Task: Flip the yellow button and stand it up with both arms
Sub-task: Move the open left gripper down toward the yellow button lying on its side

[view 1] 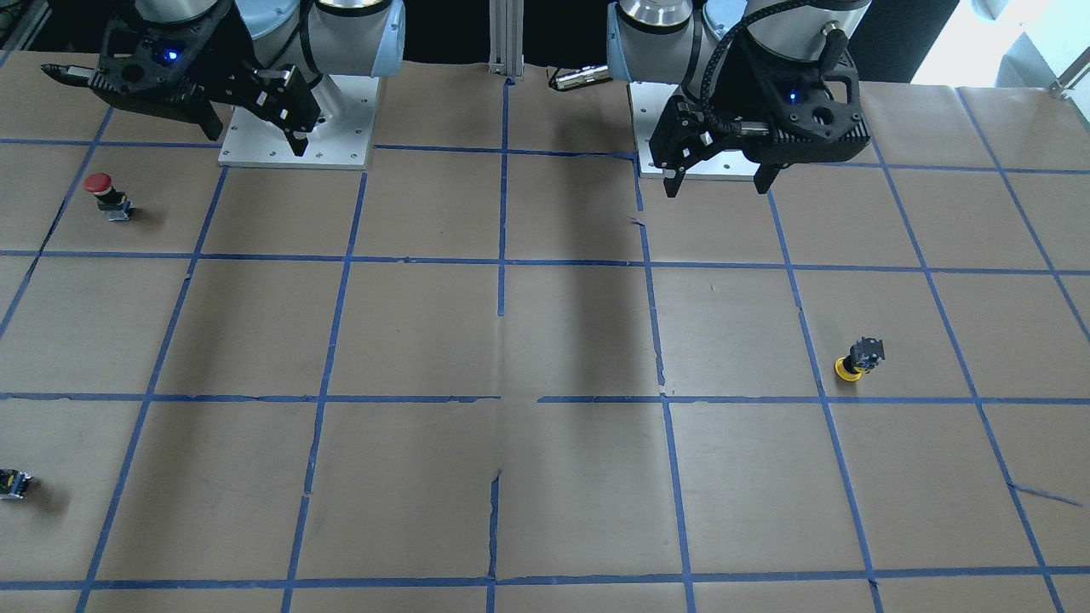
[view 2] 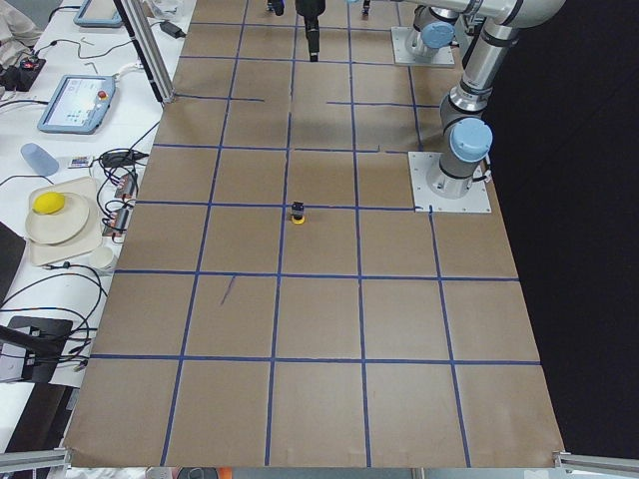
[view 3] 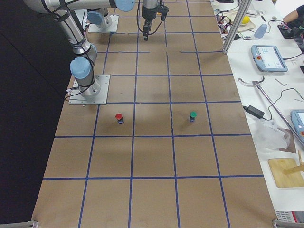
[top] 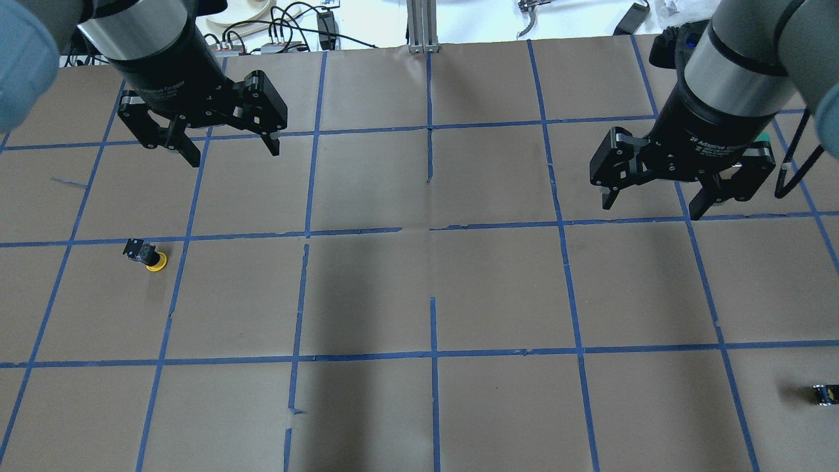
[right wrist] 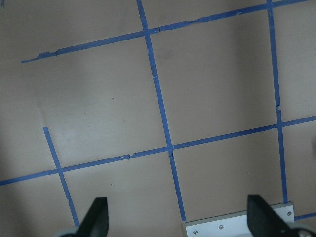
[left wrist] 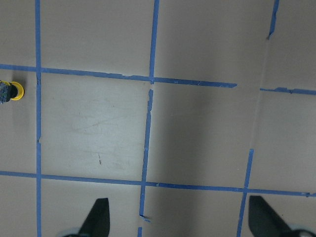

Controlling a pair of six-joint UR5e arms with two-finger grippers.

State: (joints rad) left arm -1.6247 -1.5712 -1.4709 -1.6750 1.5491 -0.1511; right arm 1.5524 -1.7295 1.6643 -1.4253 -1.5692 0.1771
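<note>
The yellow button [view 1: 858, 358] rests on the brown paper with its yellow cap down and its black body tilted up. It also shows in the overhead view [top: 147, 255], the exterior left view [view 2: 298, 212] and at the left edge of the left wrist view [left wrist: 12, 92]. My left gripper [top: 234, 155] is open and empty, raised above the table, well behind the button. It also shows in the front view [view 1: 717, 186]. My right gripper [top: 650, 208] is open and empty, raised on the far side of the table from the button, and shows in the front view [view 1: 255, 140].
A red-capped button [view 1: 102, 192] stands on the right arm's side. A green-capped button [view 3: 193, 116] stands near it. Metal base plates [view 1: 255, 145] hold the arms. Blue tape lines grid the paper.
</note>
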